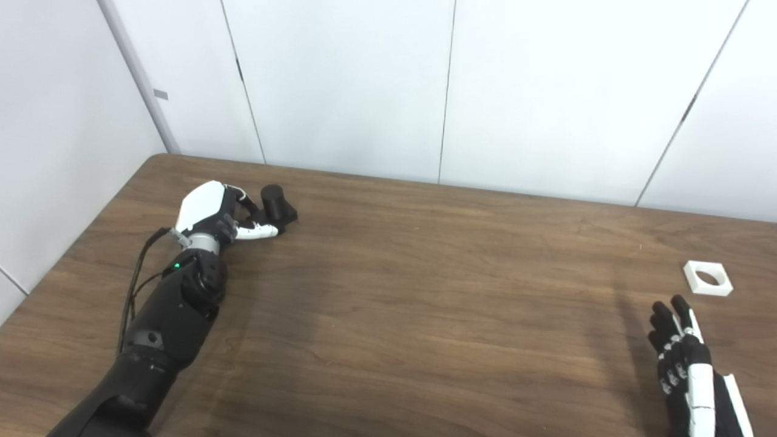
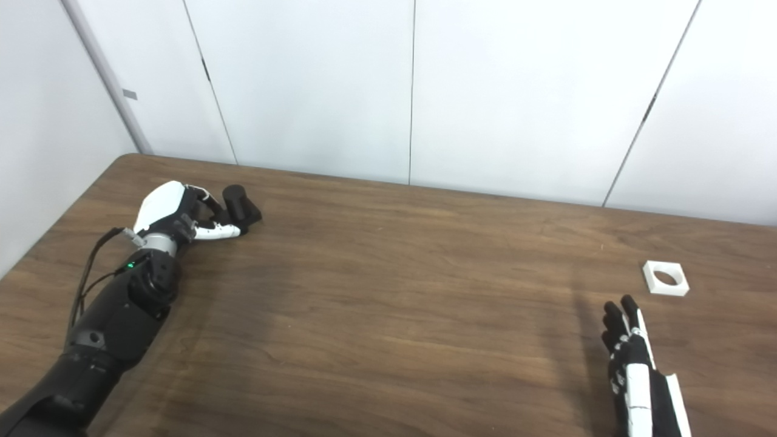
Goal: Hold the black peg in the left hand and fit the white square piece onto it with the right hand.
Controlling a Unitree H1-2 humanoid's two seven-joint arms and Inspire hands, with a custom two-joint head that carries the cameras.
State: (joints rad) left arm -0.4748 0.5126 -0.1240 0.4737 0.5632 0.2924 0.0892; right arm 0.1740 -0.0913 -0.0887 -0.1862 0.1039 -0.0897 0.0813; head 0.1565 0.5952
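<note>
The black peg, a short cylinder on a dark base, stands on the table at the far left. My left hand lies right beside it. Its fingers reach the peg's left side and its white thumb runs along the front of the base. The hand is closed around the peg, which rests on the table. The white square piece, with a round hole, lies flat at the far right. My right hand is open, fingers straight, on the near right, a short way in front of the piece and apart from it.
The brown wooden table reaches a white panelled wall at the back and a white wall at the left. A black cable hangs along my left forearm.
</note>
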